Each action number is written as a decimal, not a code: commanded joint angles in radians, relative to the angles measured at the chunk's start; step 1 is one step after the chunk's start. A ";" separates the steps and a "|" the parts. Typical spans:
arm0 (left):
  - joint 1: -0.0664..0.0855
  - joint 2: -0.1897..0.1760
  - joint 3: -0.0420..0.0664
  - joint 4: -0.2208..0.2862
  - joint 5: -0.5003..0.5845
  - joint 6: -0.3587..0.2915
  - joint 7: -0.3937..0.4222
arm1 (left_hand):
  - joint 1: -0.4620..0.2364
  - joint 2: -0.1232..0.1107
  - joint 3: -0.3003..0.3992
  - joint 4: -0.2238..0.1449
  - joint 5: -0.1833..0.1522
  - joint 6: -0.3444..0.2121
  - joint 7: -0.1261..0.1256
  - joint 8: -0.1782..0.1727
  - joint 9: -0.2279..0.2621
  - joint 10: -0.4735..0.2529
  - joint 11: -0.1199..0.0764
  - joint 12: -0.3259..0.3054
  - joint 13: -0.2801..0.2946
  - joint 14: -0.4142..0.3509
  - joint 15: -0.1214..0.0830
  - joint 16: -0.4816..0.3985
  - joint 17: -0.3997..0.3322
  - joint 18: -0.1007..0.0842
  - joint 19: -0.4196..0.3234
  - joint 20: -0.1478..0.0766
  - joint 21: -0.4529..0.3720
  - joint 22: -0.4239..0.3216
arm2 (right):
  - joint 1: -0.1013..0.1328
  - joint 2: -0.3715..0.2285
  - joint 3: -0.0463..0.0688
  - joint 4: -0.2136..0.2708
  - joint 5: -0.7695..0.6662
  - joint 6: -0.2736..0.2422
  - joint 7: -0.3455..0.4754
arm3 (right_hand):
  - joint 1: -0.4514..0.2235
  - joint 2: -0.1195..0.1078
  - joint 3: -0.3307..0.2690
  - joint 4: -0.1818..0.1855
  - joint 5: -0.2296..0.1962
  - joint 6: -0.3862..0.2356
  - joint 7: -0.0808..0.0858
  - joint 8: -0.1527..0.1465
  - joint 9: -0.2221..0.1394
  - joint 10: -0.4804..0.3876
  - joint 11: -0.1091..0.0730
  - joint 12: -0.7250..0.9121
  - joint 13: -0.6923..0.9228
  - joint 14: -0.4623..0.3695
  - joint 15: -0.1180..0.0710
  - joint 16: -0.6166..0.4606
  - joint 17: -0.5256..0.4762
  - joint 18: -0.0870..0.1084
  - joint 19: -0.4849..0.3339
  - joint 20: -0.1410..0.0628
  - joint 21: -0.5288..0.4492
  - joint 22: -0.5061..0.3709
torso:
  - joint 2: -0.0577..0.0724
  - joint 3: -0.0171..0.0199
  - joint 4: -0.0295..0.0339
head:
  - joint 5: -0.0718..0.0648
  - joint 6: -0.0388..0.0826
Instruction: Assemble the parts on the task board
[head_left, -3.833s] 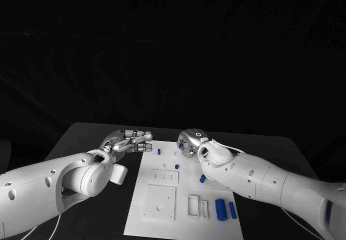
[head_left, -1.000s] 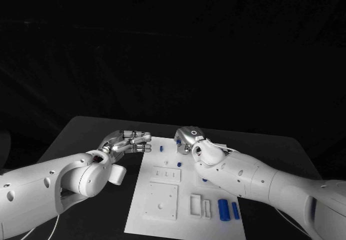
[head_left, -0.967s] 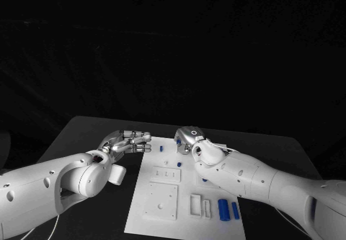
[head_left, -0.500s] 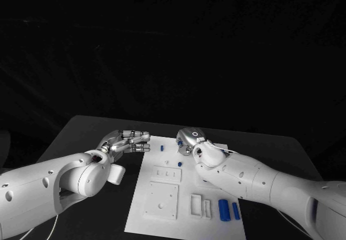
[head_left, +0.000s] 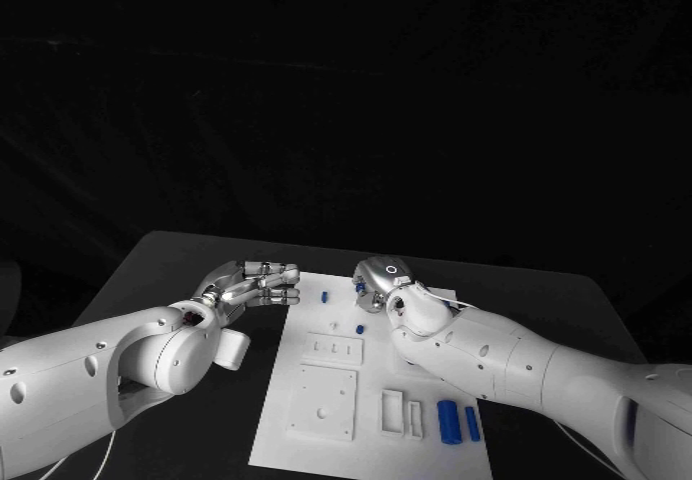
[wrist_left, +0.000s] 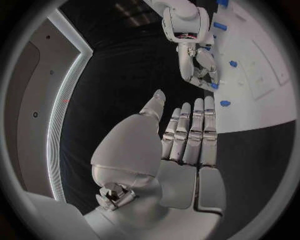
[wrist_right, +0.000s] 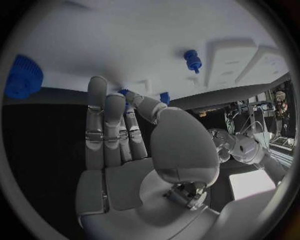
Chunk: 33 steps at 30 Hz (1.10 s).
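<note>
The white task board lies lengthwise down the middle of the table. My right hand hovers over its far end and pinches a small blue part between thumb and finger; the left wrist view shows that part at its fingertips. My left hand floats just off the board's far left corner, its fingers straight and side by side, holding nothing. A blue peg stands in the board near the right hand, and a short blue part lies at the far left.
Two long blue parts lie side by side at the board's near right, beside narrow white slots. A large blue round part sits at the board's edge. My right forearm crosses the board's right side.
My right forearm still lies over the board's right side, covering a blue part there. Both hands have hardly moved, and the grip on the small part is unchanged.
</note>
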 joint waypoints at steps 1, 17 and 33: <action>0.001 0.001 0.001 0.000 -0.001 0.013 0.007 | -0.007 0.000 -0.001 -0.007 0.003 -0.007 0.003 -0.005 0.000 -0.009 0.001 -0.003 0.002 -0.005 0.000 0.000 -0.001 -0.011 -0.007 -0.001 0.003 -0.001 | -0.002 0.002 -0.001 -0.006 0.044 -0.001 0.025 | 0.000 -0.025 -0.077 0.018 -0.003 -0.047 -0.008 -0.001 0.000 -0.058 0.013 -0.001 -0.009 0.002 0.011 -0.016 -0.006 0.029 0.008 0.015 -0.028 -0.024 | 0.000 -0.0008 0.0006 | -0.001 0.001; 0.001 -0.016 0.001 -0.006 0.002 0.008 0.009 | -0.005 -0.003 0.000 -0.008 0.003 -0.019 0.003 -0.006 -0.001 -0.013 0.002 -0.002 0.002 -0.006 0.000 0.000 -0.001 -0.011 -0.007 -0.001 0.003 -0.002 | 0.003 -0.136 0.061 0.155 0.131 -0.040 0.060 | 0.088 -0.049 -0.370 0.150 0.068 -0.088 -0.031 -0.002 -0.001 -0.123 0.028 -0.004 -0.010 0.010 0.020 -0.050 0.015 0.036 0.050 0.028 -0.073 -0.189 | -0.002 0.0012 -0.0096 | 0.003 0.007; 0.001 -0.019 0.001 -0.030 0.008 0.027 0.006 | -0.002 -0.003 0.001 -0.011 0.003 -0.017 0.001 -0.006 -0.001 -0.013 0.000 -0.002 0.002 -0.008 -0.001 0.000 -0.001 -0.012 -0.008 -0.001 0.002 -0.002 | 0.004 -0.316 0.162 0.254 0.328 0.219 0.055 | 0.043 0.006 -0.554 0.123 0.177 -0.119 -0.004 0.000 0.005 0.058 -0.075 1.057 1.020 -0.006 -0.050 0.139 0.440 0.004 0.037 -0.043 0.110 -0.069 | -0.004 0.0173 -0.0455 | 0.018 0.010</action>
